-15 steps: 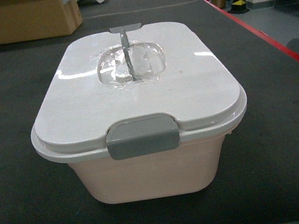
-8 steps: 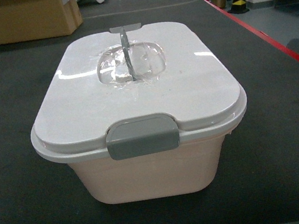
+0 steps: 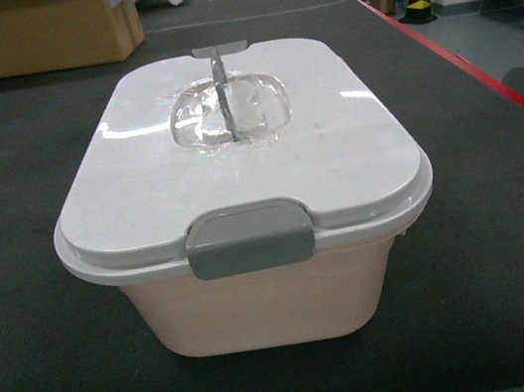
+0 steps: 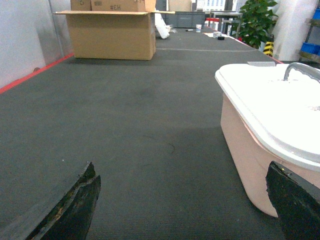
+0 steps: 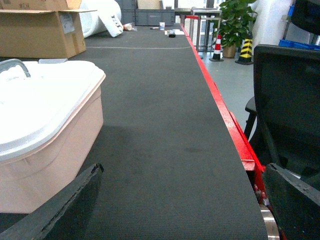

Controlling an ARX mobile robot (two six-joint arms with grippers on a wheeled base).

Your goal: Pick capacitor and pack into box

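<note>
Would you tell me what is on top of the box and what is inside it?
A white lid with a grey handle covers the box, and a grey clip sits at its front edge. The lid hides the inside.

Overhead light is glaring off the white lid point(image 3: 236, 160); the box point(image 3: 260, 302) is casting soft shadow on the bench point(image 3: 42, 323); backgrounds are blurring.

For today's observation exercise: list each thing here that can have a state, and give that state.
box: upright on the table, lid on
lid: closed
front clip: down
handle: standing up
left gripper: open, empty
right gripper: open, empty
carton: flaps open
</note>
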